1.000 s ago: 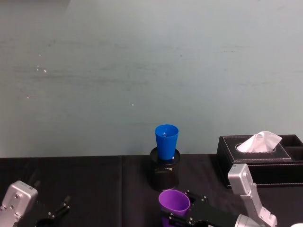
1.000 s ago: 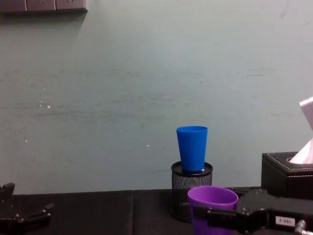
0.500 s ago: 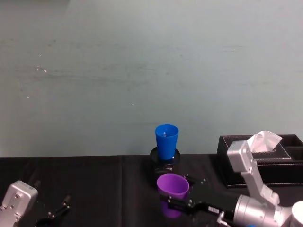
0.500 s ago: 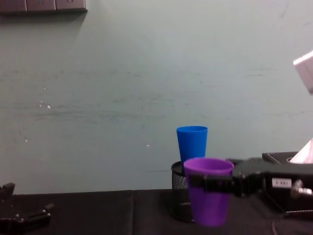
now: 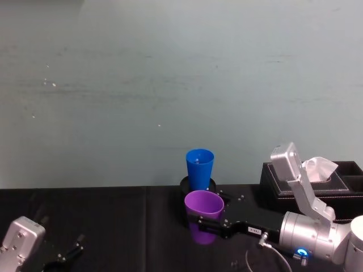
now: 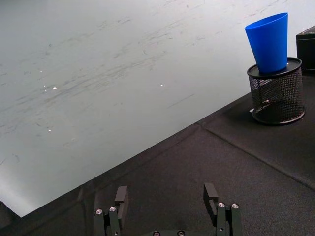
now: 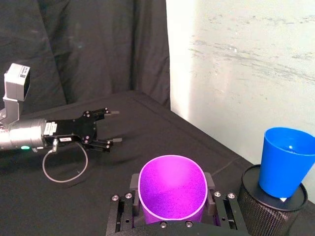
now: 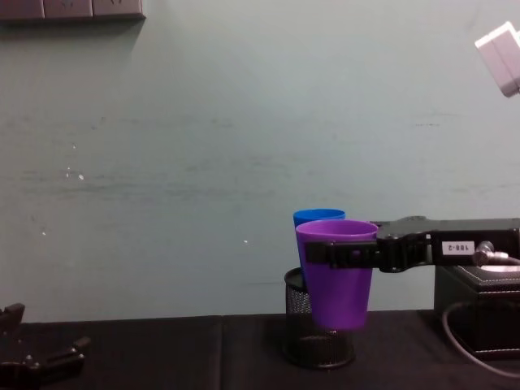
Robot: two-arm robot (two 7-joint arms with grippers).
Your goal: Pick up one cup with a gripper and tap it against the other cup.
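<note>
Your right gripper (image 8: 318,253) holds the purple cup (image 8: 337,280) up in the air, above the black table (image 6: 197,167). Its two fingers squeeze the cup just under the rim, one on each side. The cup stands straight with its open end up.

The blue cup (image 5: 199,167) stands on top of the upturned wire pen holder (image 6: 275,96), near the pale wall (image 5: 170,85). It also has its open end up. From your chest view the purple cup is right in front of the blue cup and hides most of it. In the right wrist view you can see a gap between the two cups, so they are close but not touching. The purple cup's rim is a little lower than the blue cup's rim.

Your left gripper (image 6: 165,194) rests low over the table, well away from both cups. Its fingers are apart and hold nothing.

A dark tissue box (image 5: 317,181) sits on the table to the right of the cups.
</note>
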